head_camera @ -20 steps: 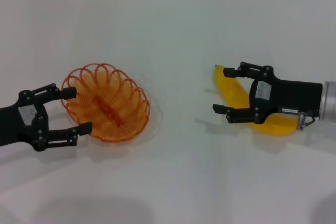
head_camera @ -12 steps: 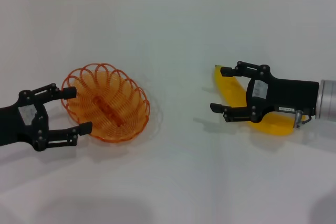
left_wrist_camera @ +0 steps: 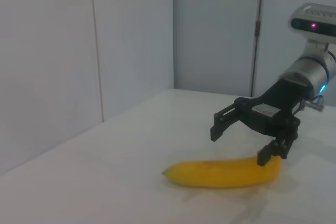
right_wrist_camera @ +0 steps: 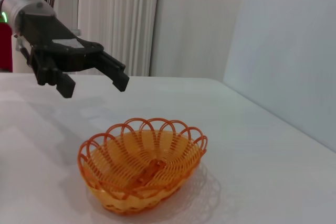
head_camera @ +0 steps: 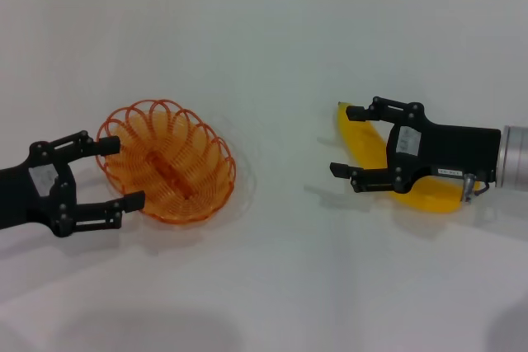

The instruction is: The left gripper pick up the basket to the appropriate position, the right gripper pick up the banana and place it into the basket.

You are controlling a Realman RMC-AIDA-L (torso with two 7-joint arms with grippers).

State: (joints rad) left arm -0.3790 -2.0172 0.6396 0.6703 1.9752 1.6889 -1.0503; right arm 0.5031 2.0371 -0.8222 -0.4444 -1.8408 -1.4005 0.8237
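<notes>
The orange wire basket (head_camera: 169, 164) stands on the white table at the left; it also shows in the right wrist view (right_wrist_camera: 143, 163). My left gripper (head_camera: 124, 172) is open at the basket's left rim, its fingers above the rim; the right wrist view shows the left gripper (right_wrist_camera: 93, 83) just behind the basket. The yellow banana (head_camera: 368, 146) lies on the table at the right. My right gripper (head_camera: 346, 139) is open and hovers above the banana. In the left wrist view one finger of the right gripper (left_wrist_camera: 239, 145) hovers in front of the banana's (left_wrist_camera: 220, 174) end.
The white table (head_camera: 272, 55) stretches between the basket and the banana with nothing else on it. A tiled wall runs along its far edge.
My right gripper has shifted slightly to the left along the banana. The left gripper, the basket and the banana have not moved.
</notes>
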